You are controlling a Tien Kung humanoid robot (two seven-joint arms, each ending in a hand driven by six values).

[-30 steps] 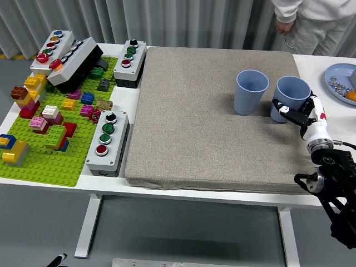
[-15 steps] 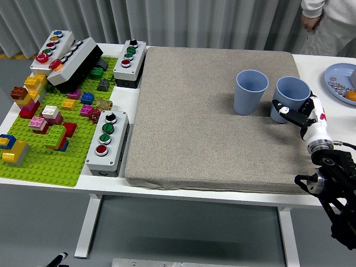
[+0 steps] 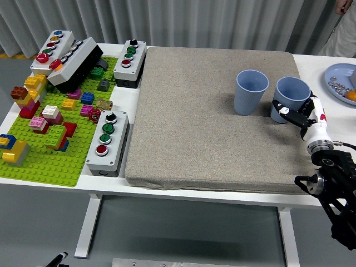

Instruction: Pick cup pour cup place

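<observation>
On the right half of a coarse beige fabric mat [image 3: 211, 117] covering the white counter [image 3: 130, 105], 2 blue tapered cups stand upright just beside each other. The right robot hand [image 3: 297, 112], black fingers with a white and red wrist, is wrapped around the lower wall of the right cup [image 3: 292, 95], pinching it; the left cup [image 3: 251, 90] stands free. At the counter's left lies a studded green baseplate [image 3: 50, 150] carrying colourful plastic bricks, with 4 grey rectangular button boxes around it. A round blue plate [image 3: 340, 78] sits at the right edge.
</observation>
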